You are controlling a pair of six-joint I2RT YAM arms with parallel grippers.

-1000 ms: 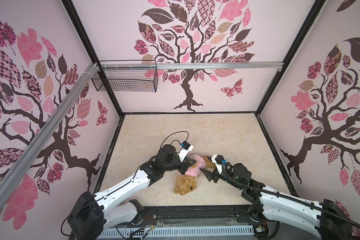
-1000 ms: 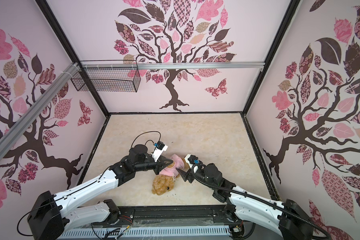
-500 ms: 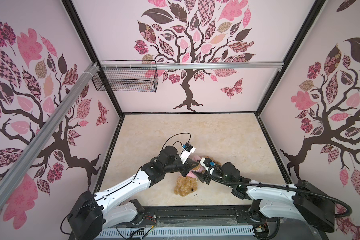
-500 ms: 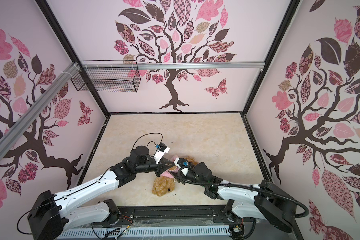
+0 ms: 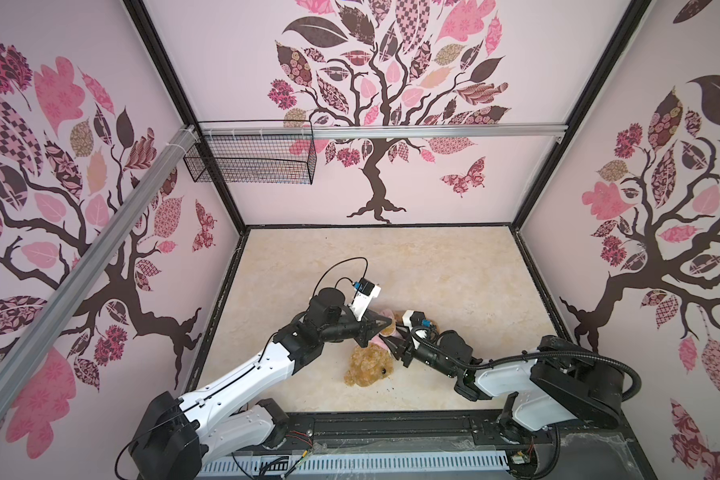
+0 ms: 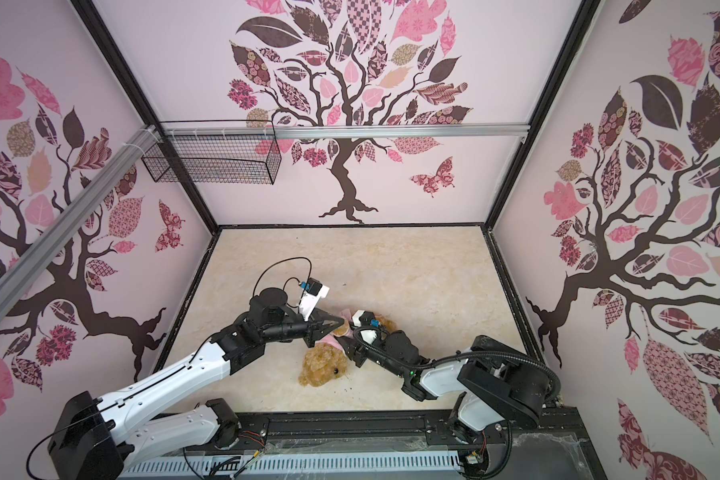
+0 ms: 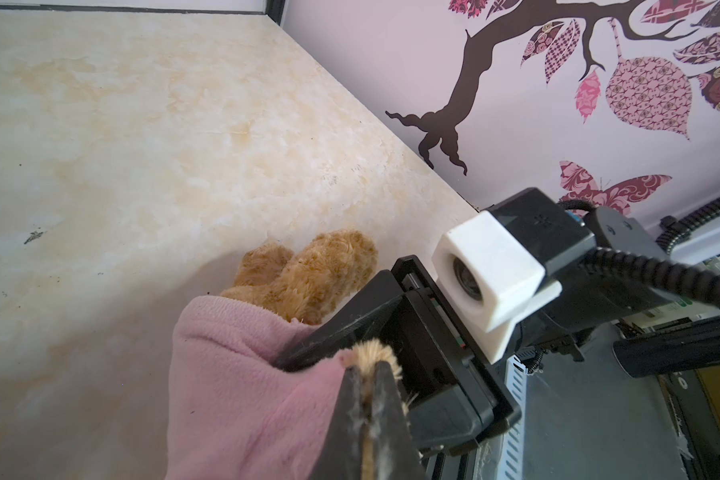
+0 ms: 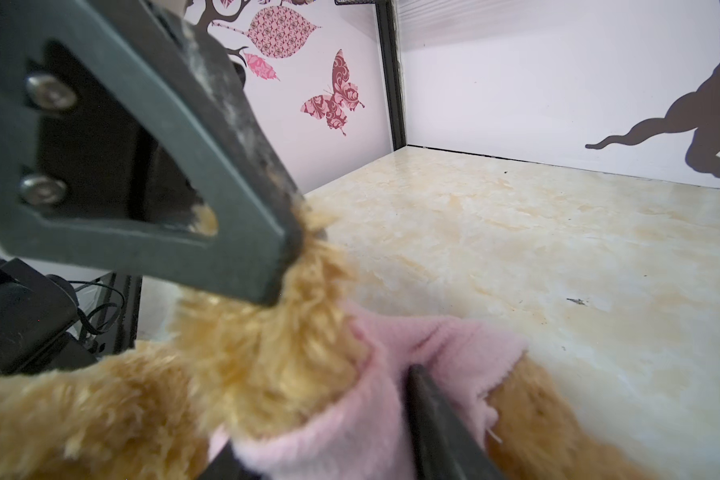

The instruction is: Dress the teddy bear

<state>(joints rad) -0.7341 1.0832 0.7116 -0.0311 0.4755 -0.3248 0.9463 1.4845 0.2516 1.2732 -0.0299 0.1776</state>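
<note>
Look for the teddy bear (image 5: 366, 368) close to the front edge of the counter (image 5: 391, 266), about midway along it, lying flat. Head nearest that front edge, feet out toward the back right corner, giving a long axis slanted from front edge to back right, with a slight bend at the waist. Dark spot of the face on the side of the head toward the right edge. Wrapped round the torso: the pink shirt (image 7: 233, 374), with two furry limbs, likely the legs, poking out past its hem.

Left gripper (image 7: 368, 362): fingers pinched fully together on a tuft of fur right at the shirt's edge. Right gripper (image 8: 350, 316): fingers apart, both down at the pink cloth. Cannot tell whether squeezing yet.

Probably partway through working the shirt down the body or a limb through an opening. To do it well:
- Treat the left pinch as the anchor and leave it alone.
- Close the right fingers on cloth only, not on fur, or risk dragging the whole bear.
- Pull along the slanted axis toward the feet, low over the counter and slowly.
- Watch for bunching at the limb, then ease off and re-bite nearer the hem rather than tugging harder.
</note>
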